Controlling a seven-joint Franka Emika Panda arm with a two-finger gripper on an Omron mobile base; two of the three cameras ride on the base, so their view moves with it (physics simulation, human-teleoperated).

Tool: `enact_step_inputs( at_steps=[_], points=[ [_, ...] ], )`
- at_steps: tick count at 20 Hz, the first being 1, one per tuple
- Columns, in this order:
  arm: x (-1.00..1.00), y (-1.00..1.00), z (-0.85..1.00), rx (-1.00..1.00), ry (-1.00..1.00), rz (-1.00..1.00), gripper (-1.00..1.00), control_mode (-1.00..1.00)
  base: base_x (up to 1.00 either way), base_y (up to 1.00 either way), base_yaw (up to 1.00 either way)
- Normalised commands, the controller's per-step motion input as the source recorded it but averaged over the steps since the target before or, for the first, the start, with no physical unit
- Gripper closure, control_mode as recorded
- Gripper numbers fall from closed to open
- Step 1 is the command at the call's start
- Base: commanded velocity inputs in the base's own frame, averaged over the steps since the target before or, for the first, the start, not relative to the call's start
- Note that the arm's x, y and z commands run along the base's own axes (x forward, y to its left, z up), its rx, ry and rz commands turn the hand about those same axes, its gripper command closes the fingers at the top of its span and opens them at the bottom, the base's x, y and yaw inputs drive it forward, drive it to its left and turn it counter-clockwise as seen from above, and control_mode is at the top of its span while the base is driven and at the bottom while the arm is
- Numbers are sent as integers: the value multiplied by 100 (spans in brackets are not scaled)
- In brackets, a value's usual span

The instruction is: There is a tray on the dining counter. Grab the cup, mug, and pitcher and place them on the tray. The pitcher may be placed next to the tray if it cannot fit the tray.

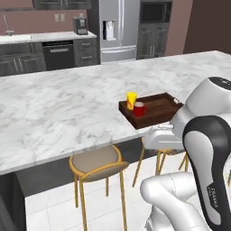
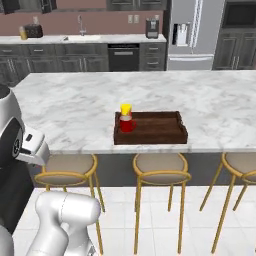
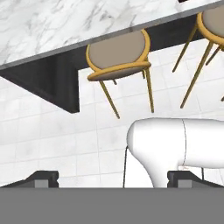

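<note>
Dining counter (image 1: 54, 108): polished white marble w/ grey veins, smooth. Tray (image 2: 155, 131): dark brown wood, matt, grain visible. Mug (image 2: 126, 125): glossy red, ceramic-looking. Cup (image 1: 131, 100): bright yellow, smooth, plastic-like. Stools (image 3: 118, 54): brass-coloured metal legs & rims, matt taupe seat pads. Floor (image 3: 57, 140): pale tiles, slight sheen. Fridge (image 1: 117, 29): brushed steel.

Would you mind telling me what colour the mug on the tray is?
The mug is glossy red, seen best in the right base view.
</note>
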Motion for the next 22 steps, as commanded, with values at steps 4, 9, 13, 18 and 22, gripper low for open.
enact_step_inputs(
  at_steps=[4,9,13,18,22],
  points=[
    [0,0,0,0,0,0,-100,100,-5,100,-1],
    [0,0,0,0,0,0,-100,100,0,100,-1],
    [0,0,0,0,0,0,-100,100,0,100,-2],
    [0,0,0,0,0,0,-100,100,0,100,-2],
    [0,0,0,0,0,0,-100,100,0,100,-3]
  ],
)
